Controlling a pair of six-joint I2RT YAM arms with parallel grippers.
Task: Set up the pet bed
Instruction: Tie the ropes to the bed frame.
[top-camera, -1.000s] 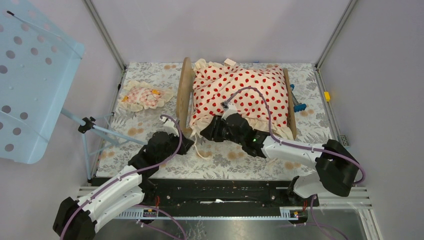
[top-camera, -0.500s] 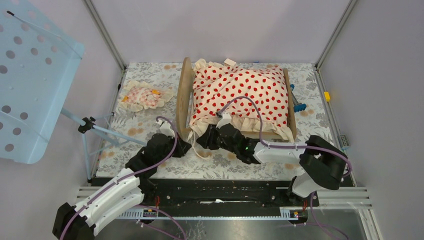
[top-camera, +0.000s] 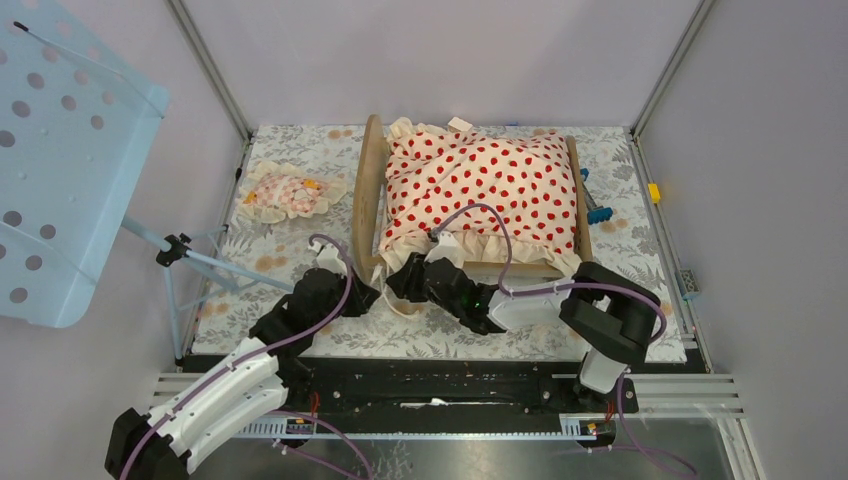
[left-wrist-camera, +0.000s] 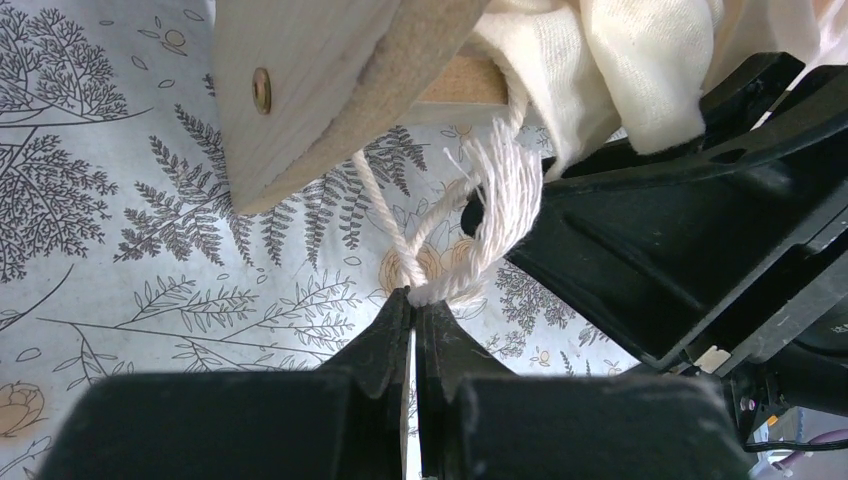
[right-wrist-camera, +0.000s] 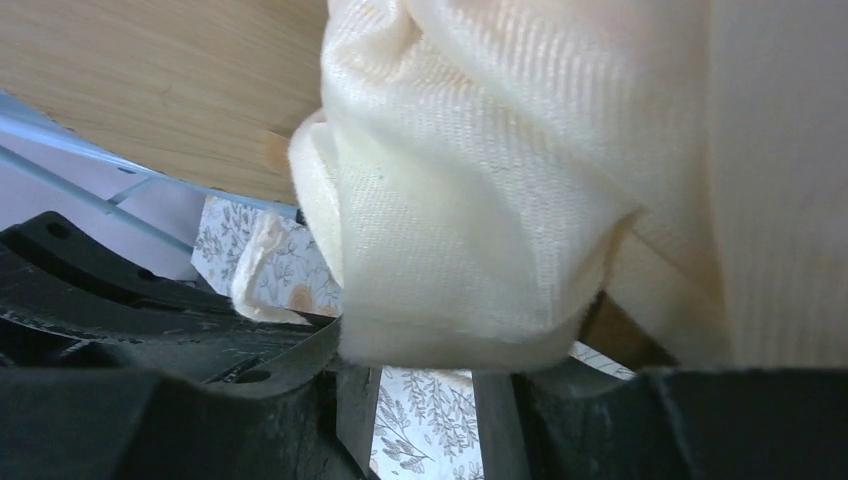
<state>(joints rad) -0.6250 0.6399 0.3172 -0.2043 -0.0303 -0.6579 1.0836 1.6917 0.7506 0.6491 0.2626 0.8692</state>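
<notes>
From above, the bed is seen in the middle of the desk, with its tall end to the left. It is covered by a red-dotted blanket. A small pillow is laid on the desk to the left of the bed, apart from it. Both claws are placed at the near left corner of the bed. The left claw is just beside that corner, and the right claw is at the blanket's frill. A blue thing and a small yellow thing are seen to the right of the bed.

In the left wrist view, the left claw is pressed together on a white cord. The cord is led up to the wood corner of the bed, where the cream cloth of the blanket is bunched. The black right arm is seen close by on the right.

In the right wrist view, the fingers of the right claw are held apart, and the desk is seen through the gap. A fold of the blanket is hung just above them, over the wood of the bed. Whether the fold is touched cannot be told.
</notes>
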